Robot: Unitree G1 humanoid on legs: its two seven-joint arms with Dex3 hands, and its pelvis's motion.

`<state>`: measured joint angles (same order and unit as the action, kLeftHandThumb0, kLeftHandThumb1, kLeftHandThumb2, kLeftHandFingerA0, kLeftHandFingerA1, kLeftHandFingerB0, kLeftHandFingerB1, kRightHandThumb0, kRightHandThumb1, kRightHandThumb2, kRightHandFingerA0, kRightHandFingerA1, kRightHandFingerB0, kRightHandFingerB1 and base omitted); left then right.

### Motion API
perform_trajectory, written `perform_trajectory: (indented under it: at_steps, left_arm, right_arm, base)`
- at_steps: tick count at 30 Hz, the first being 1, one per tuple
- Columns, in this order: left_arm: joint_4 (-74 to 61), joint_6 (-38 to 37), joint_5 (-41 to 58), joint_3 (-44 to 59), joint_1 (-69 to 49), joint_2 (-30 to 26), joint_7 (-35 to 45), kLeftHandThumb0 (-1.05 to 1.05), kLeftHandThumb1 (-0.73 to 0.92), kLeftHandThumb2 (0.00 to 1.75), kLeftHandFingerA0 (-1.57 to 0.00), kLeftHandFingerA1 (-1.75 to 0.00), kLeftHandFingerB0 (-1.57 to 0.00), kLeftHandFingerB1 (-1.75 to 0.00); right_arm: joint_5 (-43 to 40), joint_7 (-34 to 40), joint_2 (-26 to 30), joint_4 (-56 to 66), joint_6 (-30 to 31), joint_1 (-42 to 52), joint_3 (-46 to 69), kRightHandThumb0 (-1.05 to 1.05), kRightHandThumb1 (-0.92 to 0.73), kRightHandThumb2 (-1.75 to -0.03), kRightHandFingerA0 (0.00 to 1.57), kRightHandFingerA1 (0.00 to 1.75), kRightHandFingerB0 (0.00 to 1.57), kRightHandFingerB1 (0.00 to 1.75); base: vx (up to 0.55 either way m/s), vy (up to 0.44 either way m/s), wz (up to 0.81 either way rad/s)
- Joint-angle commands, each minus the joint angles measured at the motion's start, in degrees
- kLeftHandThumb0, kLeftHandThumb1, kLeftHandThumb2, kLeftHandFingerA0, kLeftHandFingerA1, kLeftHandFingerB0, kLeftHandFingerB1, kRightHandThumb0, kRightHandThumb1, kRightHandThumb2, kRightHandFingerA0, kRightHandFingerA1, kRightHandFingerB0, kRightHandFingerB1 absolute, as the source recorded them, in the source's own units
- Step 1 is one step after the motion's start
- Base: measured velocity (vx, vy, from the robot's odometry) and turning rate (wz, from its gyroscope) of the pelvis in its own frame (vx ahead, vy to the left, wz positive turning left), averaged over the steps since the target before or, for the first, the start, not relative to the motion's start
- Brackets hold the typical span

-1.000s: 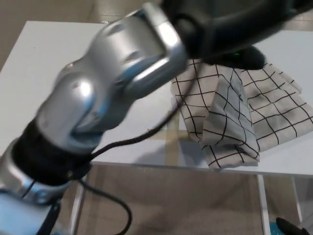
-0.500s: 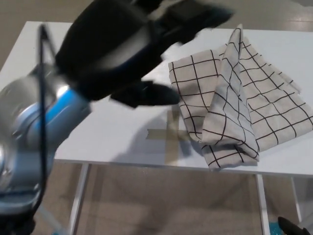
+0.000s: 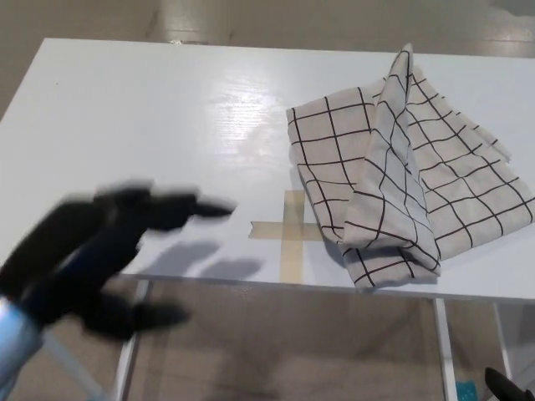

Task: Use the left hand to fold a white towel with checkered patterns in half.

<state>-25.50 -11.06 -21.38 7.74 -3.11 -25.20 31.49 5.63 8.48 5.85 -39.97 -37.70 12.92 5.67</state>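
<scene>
Folding apparently done, or close to it: white checkered towel (image 3: pixel 410 159) lying doubled over on the right part of the white surface (image 3: pixel 150 125), upper layer ridged and rumpled, near edge reaching the surface's front rim, just right of a tape cross (image 3: pixel 288 230). Left hand (image 3: pixel 109 242) raised above the near-left edge, well apart from the towel, blurred, fingers spread, holding nothing. Next, likely only a flattening of that raised crease, if anything

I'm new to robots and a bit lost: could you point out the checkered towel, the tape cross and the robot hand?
checkered towel (image 3: pixel 468 180): head view, flat right part.
tape cross (image 3: pixel 290 230): head view, where strips meet.
left robot hand (image 3: pixel 104 238): head view, blurred palm.
</scene>
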Motion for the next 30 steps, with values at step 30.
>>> perform_trajectory:
  at_steps: [30]
  left_arm:
    - [64.0,-2.7,17.3,10.2,-9.5,11.3,-15.6,-0.85,0.58,0.59,-0.28,-0.35,-0.36,-0.32]
  right_arm:
    - [-0.3,-1.5,0.1,-4.8,-0.1,1.5,-0.3,-0.54,-0.67,-0.93,0.25,0.57,0.07,0.45]
  base:
    - [0.0,0.0,0.0]
